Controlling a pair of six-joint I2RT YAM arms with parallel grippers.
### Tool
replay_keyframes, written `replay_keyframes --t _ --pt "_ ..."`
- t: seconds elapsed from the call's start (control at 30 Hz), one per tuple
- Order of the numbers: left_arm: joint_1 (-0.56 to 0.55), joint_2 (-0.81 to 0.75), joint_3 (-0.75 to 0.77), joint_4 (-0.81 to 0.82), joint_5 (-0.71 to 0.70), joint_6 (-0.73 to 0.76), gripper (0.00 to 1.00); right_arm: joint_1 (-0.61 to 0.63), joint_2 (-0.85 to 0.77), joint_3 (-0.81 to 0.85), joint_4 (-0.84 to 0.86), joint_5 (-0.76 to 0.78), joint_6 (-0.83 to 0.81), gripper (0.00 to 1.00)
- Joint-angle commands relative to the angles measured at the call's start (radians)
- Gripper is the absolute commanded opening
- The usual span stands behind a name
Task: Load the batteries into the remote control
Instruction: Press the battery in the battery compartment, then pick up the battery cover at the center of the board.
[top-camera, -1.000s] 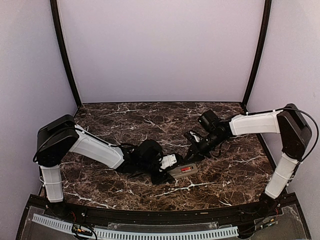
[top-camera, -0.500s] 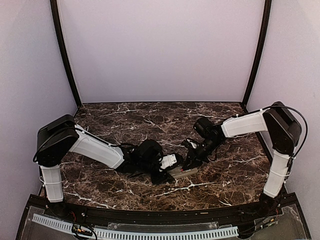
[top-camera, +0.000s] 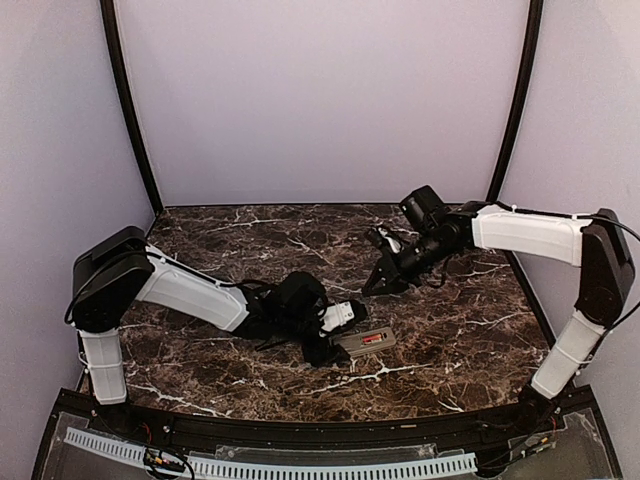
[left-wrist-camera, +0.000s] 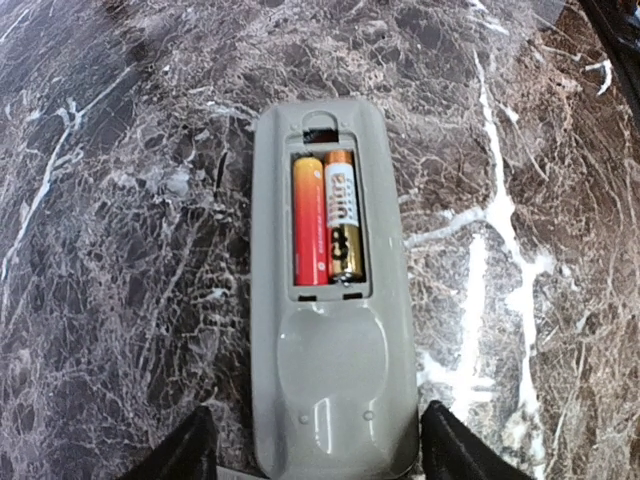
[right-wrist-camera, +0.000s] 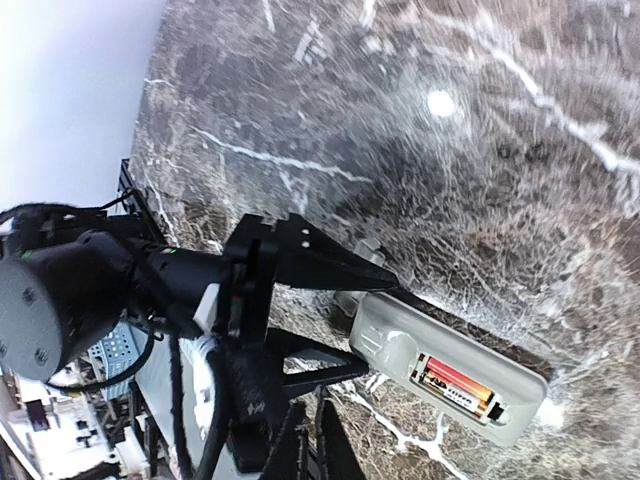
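The remote control lies grey back up on the marble, its battery recess uncovered. Two batteries sit side by side in the recess, one red-orange, the other with a gold and white label. My left gripper is open, its black fingers standing either side of the remote's near end with marble showing between them and the casing. My right gripper hangs shut and empty above the table, up and to the right of the remote. In the right wrist view the remote and the left gripper lie below it.
The dark marble tabletop is enclosed by pale walls and two black corner posts. A black rail with a white perforated strip runs along the near edge. The left arm's forearm lies low across the table's left half.
My right arm has lifted off the remote and drawn back toward the far right. The left jaws have widened around the remote's end. The remote has stayed in place.
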Motion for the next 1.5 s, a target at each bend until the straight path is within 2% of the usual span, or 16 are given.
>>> replay_keyframes --t 0.0,0.17,0.3,0.4,0.53,0.63,0.73,0.87,0.97,1.07,1.2,1.3,1.47 --pt "0.023 -0.110 0.063 -0.055 0.056 -0.027 0.73 -0.021 -0.068 0.031 -0.065 0.062 -0.036 0.06" --pt "0.036 -0.258 0.065 -0.057 0.107 -0.066 0.82 -0.038 -0.135 0.049 -0.102 0.118 -0.041 0.15" --pt "0.076 -0.347 0.067 -0.096 0.041 -0.143 0.87 -0.041 -0.186 0.060 -0.102 0.157 -0.026 0.22" --pt "0.114 -0.388 0.092 -0.183 -0.140 -0.272 0.89 -0.041 -0.218 0.065 -0.095 0.200 0.001 0.28" --pt "0.137 -0.400 0.124 -0.346 -0.378 -0.362 0.87 0.006 -0.229 0.070 -0.071 0.325 0.065 0.32" --pt "0.140 -0.427 0.083 -0.385 -0.460 -0.440 0.86 0.090 -0.207 0.053 -0.006 0.415 0.049 0.35" --pt "0.143 -0.503 0.011 -0.340 -0.496 -0.535 0.86 0.146 -0.138 0.027 0.117 0.352 -0.122 0.38" --pt "0.153 -0.579 -0.077 -0.313 -0.518 -0.594 0.86 0.177 -0.012 0.057 0.189 0.217 -0.442 0.56" --pt "0.154 -0.613 -0.099 -0.337 -0.551 -0.613 0.86 0.210 0.090 0.107 0.202 0.206 -0.648 0.64" --pt "0.157 -0.648 -0.126 -0.347 -0.568 -0.620 0.86 0.244 0.238 0.220 0.128 0.279 -0.776 0.64" --pt "0.156 -0.678 -0.154 -0.364 -0.590 -0.622 0.86 0.291 0.396 0.342 -0.013 0.425 -0.865 0.58" --pt "0.158 -0.688 -0.164 -0.374 -0.596 -0.602 0.86 0.311 0.416 0.321 -0.022 0.446 -0.901 0.53" --pt "0.161 -0.665 -0.167 -0.364 -0.590 -0.565 0.86 0.315 0.379 0.234 0.033 0.424 -0.938 0.51"
